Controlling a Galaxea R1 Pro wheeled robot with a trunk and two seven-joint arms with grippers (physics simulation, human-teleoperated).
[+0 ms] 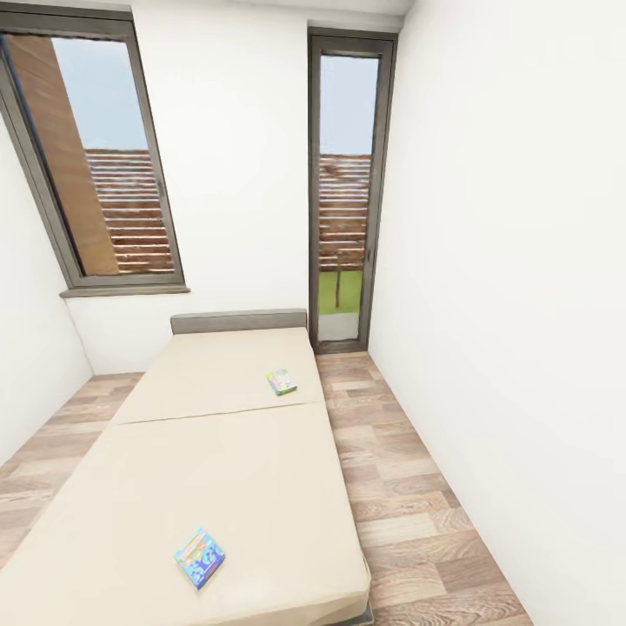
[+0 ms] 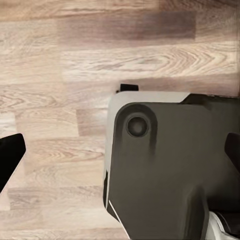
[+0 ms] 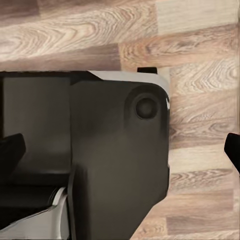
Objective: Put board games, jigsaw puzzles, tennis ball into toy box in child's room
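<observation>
Two board games lie on the bed (image 1: 217, 452): a blue-lidded box (image 1: 199, 557) near the middle of the close end, and a green-white one (image 1: 281, 382) far off by the right edge, just before the mattress seam. I judge the near box the sensible first pick: roll up along the right side over the wood floor (image 1: 400, 487) and stop square to it. Both wrist views look down over the robot's dark base (image 2: 165, 170), each pincer spread wide with black fingertips (image 2: 10, 150) at the picture edges, holding nothing.

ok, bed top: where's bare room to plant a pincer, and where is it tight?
Mostly bare. The bed carries two board games: a blue one near the foot on the front panel, and a green-white one at the far panel's right edge by the seam. Free: the far panel's left and middle, and the front panel between the seam and the blue box. Nowhere crowded.
</observation>
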